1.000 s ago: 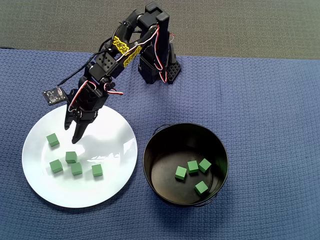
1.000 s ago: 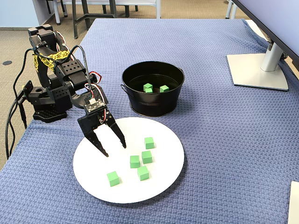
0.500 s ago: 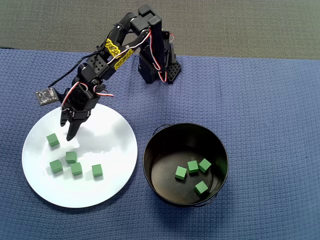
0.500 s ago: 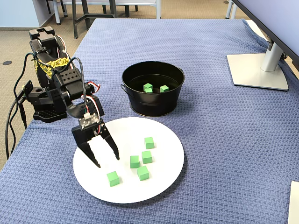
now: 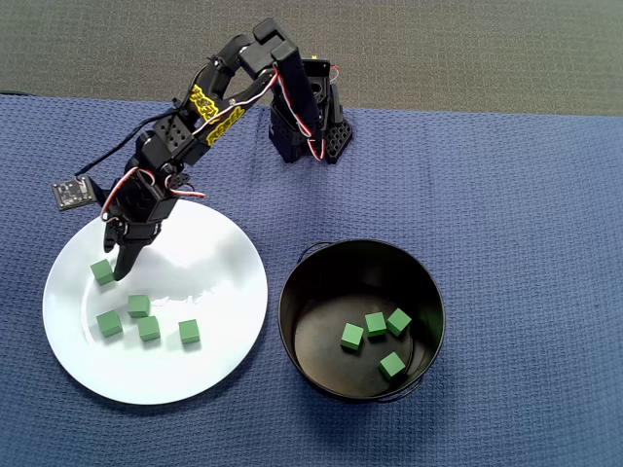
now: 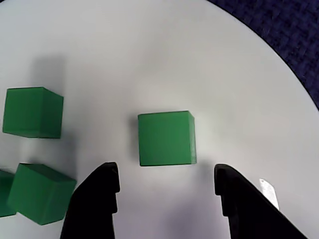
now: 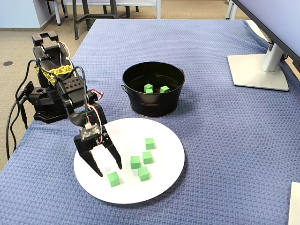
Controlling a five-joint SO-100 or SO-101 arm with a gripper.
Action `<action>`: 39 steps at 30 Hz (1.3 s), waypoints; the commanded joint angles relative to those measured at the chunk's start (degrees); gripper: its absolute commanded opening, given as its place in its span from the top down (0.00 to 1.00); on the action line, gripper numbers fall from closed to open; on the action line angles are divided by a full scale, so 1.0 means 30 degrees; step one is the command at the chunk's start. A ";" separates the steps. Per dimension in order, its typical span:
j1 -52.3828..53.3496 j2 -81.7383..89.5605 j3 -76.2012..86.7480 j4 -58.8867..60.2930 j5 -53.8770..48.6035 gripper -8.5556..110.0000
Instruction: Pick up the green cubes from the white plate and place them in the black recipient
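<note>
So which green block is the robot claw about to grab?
Find the big white plate beside the black bucket. Five green cubes sit on it, and the open gripper hangs over its upper left part in the overhead view. The one it is after is the lone cube there, apart from the four bunched below.

5 matte green cubes (image 5: pixel 138 305) on glossy plain white plate (image 5: pixel 224 370); 4 same green in shiny black recipient (image 5: pixel 428 292). Black arm (image 5: pixel 175 146) with yellow patterned band, red and white wires; black gripper (image 6: pixel 167 181). Dark blue woven cloth (image 5: pixel 506 195). Grey monitor stand (image 7: pixel 258 70).
</note>
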 commanded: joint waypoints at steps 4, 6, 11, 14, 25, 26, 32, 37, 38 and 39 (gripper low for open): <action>0.0264 -0.0410 -0.1787 -0.0264 0.0381 0.79; 0.0264 -0.0645 -0.2168 0.0000 0.0586 0.80; 0.0410 -0.1143 -0.3193 0.0732 0.0762 0.80; 0.0381 -0.1289 -0.3193 0.0703 0.0645 0.80; 0.0381 -0.2402 -0.4043 0.0000 0.0762 0.81; 0.0381 -0.2549 -0.4131 0.0000 0.0703 0.81; 0.0381 -0.2754 -0.4424 0.0117 0.0791 0.83; 0.0381 -0.2666 -0.4424 0.0029 0.1113 0.89; 0.0381 -0.2666 -0.4424 0.0029 0.1143 0.90; 0.0381 -0.2666 -0.4424 0.0029 0.1172 0.90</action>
